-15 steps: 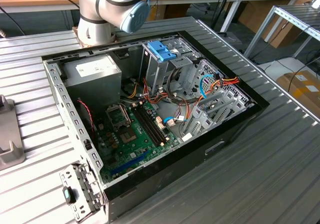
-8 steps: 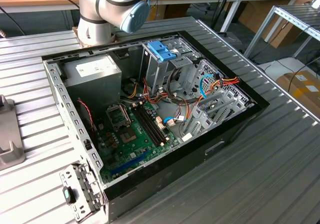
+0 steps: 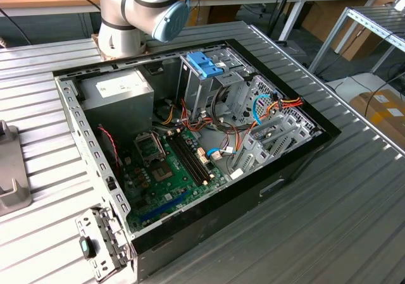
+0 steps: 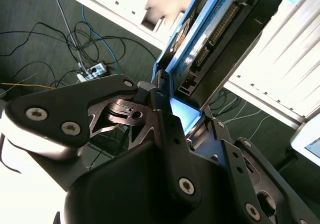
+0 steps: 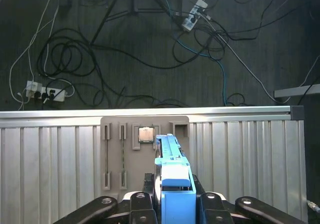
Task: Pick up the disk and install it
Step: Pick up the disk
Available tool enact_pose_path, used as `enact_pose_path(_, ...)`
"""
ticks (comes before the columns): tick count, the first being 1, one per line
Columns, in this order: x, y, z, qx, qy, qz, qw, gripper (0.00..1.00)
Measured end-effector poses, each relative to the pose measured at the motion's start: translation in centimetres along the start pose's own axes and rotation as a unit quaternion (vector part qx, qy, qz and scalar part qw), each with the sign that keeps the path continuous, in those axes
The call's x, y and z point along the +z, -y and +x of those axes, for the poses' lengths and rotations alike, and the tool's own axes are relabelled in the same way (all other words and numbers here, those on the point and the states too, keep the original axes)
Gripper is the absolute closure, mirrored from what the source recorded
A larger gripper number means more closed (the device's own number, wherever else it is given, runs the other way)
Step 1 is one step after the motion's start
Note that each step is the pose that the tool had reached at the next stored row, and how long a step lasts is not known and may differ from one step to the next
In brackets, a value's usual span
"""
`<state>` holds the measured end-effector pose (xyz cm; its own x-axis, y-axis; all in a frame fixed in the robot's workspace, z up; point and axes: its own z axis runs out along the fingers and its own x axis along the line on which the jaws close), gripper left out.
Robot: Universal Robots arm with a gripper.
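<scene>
— Light-blue at the frame, dark metal inside: gripping the disk (image 5: 172, 170) (image 4: 212, 42) edge-on, with the end effector (image 5: 172, 184) (image 4: 182, 109) closing its dark fingers on the two flat faces in both wrist views.

— Why holding it on edge?

— Probably leaving the connector end and the long side rails free for sliding into a bay. Judging from the grip alone.

— Hanging where?

— Hovering over a grey fixture plate (image 5: 115, 149) on the ribbed tabletop (image 5: 50, 159), just beside a small square chip (image 5: 145, 134) seated there, with cables (image 5: 75, 59) trailing on the floor beyond. Not touching the plate but clearing it.

— And waiting for it?

— Lying open in the exterior view, the computer case (image 3: 278, 186), baring its metal drive cage (image 3: 196, 91) and, on top, a blue-handled carrier (image 3: 204, 64).
</scene>
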<state>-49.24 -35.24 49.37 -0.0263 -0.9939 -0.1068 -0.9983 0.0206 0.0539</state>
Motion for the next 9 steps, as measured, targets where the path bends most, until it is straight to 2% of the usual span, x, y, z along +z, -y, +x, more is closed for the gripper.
enact_pose_path(9,-1.08,-0.06,-0.12,0.000,0.0007,0.0000,1.0000,0.63)
